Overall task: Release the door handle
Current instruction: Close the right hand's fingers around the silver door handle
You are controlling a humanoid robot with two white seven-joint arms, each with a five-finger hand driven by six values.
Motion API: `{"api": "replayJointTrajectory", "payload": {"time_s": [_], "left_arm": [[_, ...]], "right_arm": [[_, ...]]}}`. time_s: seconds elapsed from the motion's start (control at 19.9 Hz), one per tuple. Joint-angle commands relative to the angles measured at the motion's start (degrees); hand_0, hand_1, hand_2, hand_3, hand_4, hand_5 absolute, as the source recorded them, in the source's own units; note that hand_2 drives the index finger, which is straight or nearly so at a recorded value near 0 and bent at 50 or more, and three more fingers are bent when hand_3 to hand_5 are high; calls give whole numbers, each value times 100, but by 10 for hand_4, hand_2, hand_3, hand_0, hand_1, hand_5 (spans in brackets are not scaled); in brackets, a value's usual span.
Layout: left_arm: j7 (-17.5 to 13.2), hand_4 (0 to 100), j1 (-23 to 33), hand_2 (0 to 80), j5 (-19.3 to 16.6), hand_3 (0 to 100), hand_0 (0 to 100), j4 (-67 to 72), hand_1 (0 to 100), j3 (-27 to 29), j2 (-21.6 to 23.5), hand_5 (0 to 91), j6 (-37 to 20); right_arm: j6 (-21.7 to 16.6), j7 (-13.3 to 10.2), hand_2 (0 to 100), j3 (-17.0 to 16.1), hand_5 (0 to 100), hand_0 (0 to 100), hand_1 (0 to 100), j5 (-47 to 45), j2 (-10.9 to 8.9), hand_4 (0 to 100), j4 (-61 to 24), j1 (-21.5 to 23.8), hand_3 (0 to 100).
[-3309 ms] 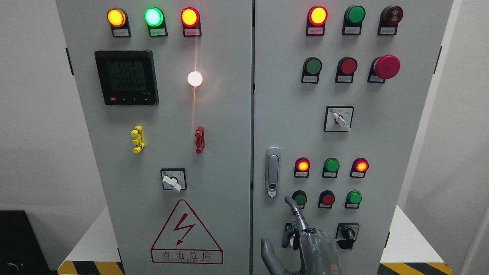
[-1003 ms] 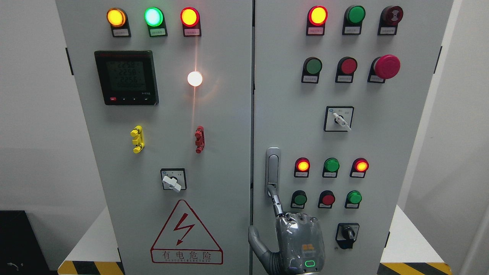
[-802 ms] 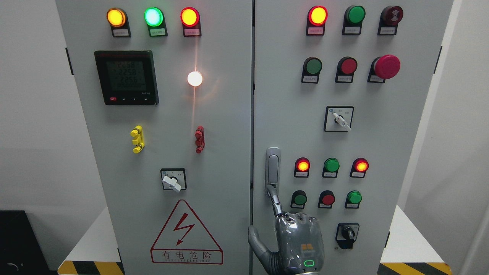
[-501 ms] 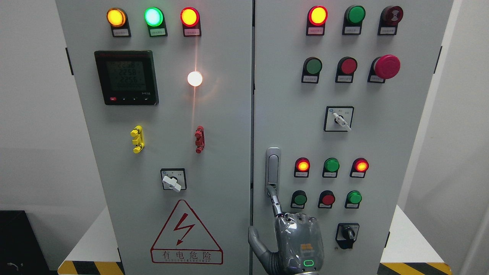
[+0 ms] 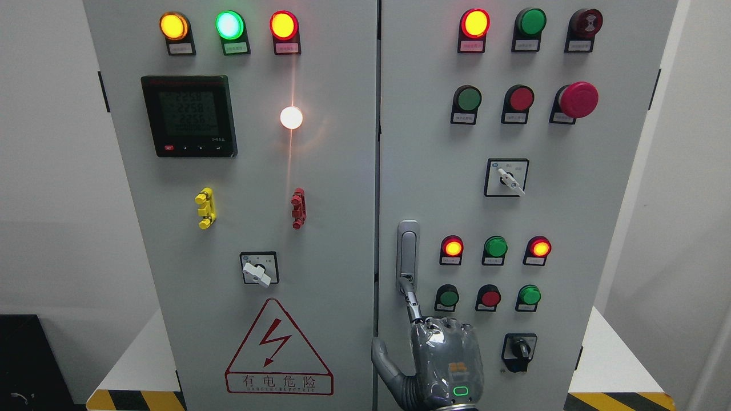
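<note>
A silver door handle stands upright on the left edge of the right cabinet door. My right hand comes up from the bottom edge just below it, its back towards the camera. Its index finger is stretched out, and the tip rests on the round lock button at the handle's lower end. The other fingers are curled into the palm and the thumb sticks out to the left. Nothing is grasped. The left arm does not show.
Around the handle on the right door sit lit red and green lamps, push buttons and a black rotary switch. The left door carries a meter, a selector switch and a warning triangle. Both doors stand closed.
Since 3.3 s ago the right hand has moved up and to the left, bringing its index fingertip from beside the lower buttons onto the handle's lower end. Over the last second it has held still.
</note>
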Motion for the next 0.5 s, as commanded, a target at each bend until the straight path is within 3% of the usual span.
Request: {"api": "replayJointTrajectory", "payload": {"time_s": [0.0, 0.45], "left_arm": [[0, 0, 53, 0, -3, 0, 120, 2, 556, 0, -1, 0, -1], [0, 0, 53, 0, 5, 0, 120, 2, 556, 0, -1, 0, -1]], "right_arm": [[10, 4, 0, -38, 1000, 430, 295, 1, 0, 996, 37, -7, 994], [10, 4, 0, -38, 1000, 428, 294, 1, 0, 993, 45, -7, 993]]}}
